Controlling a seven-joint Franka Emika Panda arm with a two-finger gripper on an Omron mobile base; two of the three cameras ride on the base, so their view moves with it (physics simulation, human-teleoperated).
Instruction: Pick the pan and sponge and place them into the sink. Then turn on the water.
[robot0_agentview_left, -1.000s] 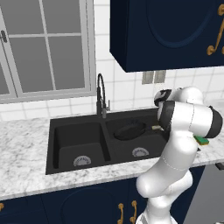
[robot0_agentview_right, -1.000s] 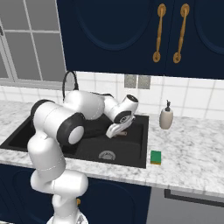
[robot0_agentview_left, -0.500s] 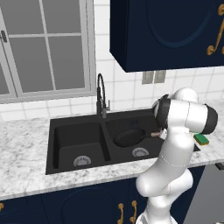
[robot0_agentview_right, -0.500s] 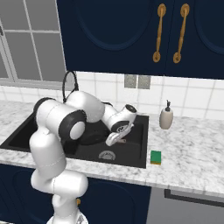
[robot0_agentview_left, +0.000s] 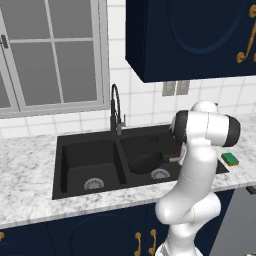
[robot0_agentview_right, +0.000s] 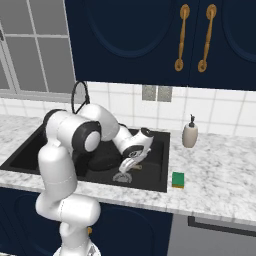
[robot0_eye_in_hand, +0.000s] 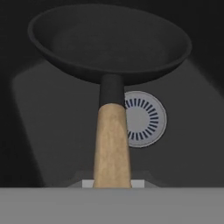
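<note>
The black pan hangs low in the right basin of the black sink, just beside the silver drain. My gripper is shut on its light-brown handle, which runs straight up the hand view to the pan. Below the pan there lies the basin floor with the drain. I cannot tell whether the pan touches the floor. The green sponge lies on the counter right of the sink, also seen as the sponge near the counter's front edge. The dark gooseneck faucet stands behind the divider.
A beige soap dispenser stands at the back of the marble counter, right of the sink. The left basin holds just its drain. Dark wall cabinets hang above, and a window is at the left.
The arm has lowered the pan further down in the right basin. The gripper has stayed shut on the handle, and the sponge has not moved.
</note>
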